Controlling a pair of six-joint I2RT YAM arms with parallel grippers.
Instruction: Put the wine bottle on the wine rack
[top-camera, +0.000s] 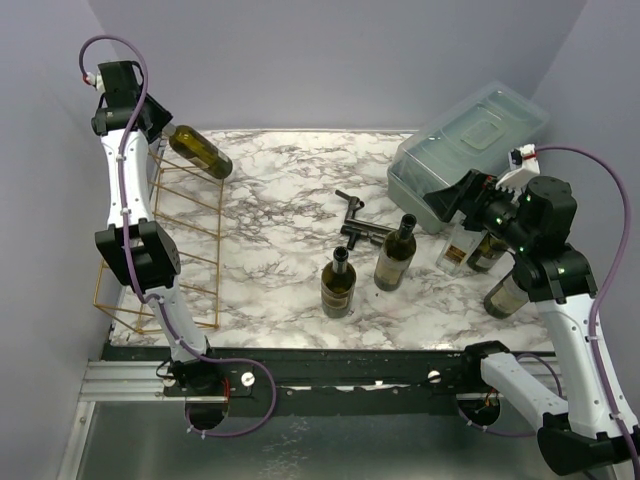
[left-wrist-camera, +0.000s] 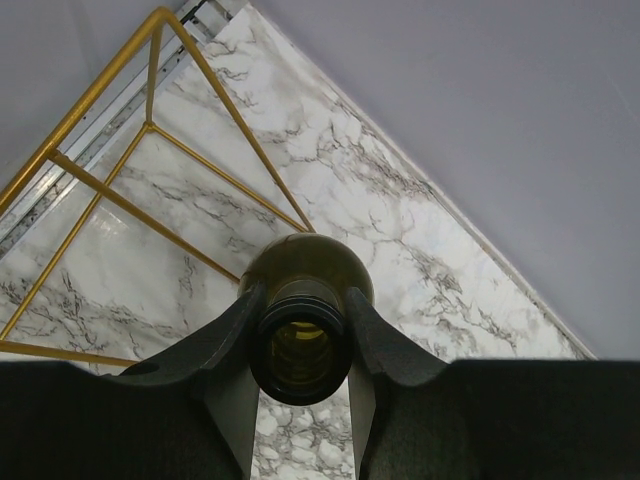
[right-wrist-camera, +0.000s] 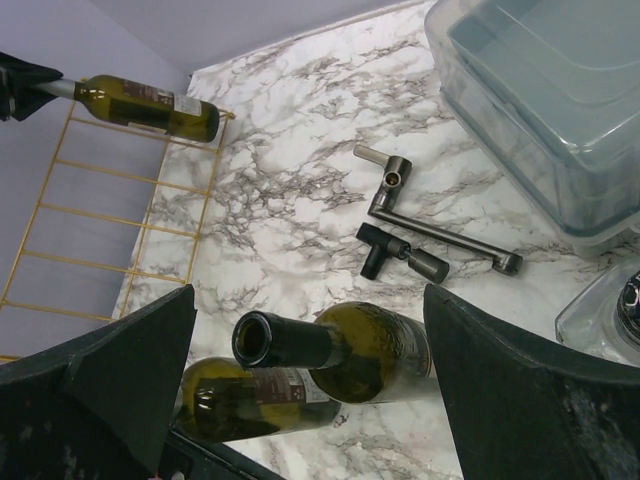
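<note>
The wine bottle (top-camera: 200, 151), dark green with a pale label, is held at a slant, base lower than neck, at the top of the wine rack (top-camera: 186, 218). Its neck is clamped by the closed left gripper (left-wrist-camera: 303, 322) and its base is pointed out over the counter (top-camera: 280, 200); whether its body is already borne by the top wires cannot be told. The rack, a tiered frame of thin gold wire, is set at the left edge of the counter, close to the left wall. The counter is finished in a white marble pattern veined with grey and is enclosed on three sides by plain pale lilac walls (top-camera: 330, 60); a dark rail (top-camera: 330, 375) is fixed along its near edge, where the arm bases are bolted. Two upright bottles (top-camera: 338, 283), green and uncorked, are stood close together near the middle of the counter. Just behind them two dark metal tools (right-wrist-camera: 430, 225) are laid, one long and cranked, one short and T-shaped. One translucent grey lidded box (top-camera: 470, 135) is placed in the far right corner. In front of it, partly hidden by the right arm, one clear glass bottle (top-camera: 453, 252) and at least two more dark bottles (top-camera: 505, 295) can be made out, so six bottles are counted in all. The right gripper (right-wrist-camera: 310, 295) is spread wide with nothing held, hung between the box and the upright bottles
</note>
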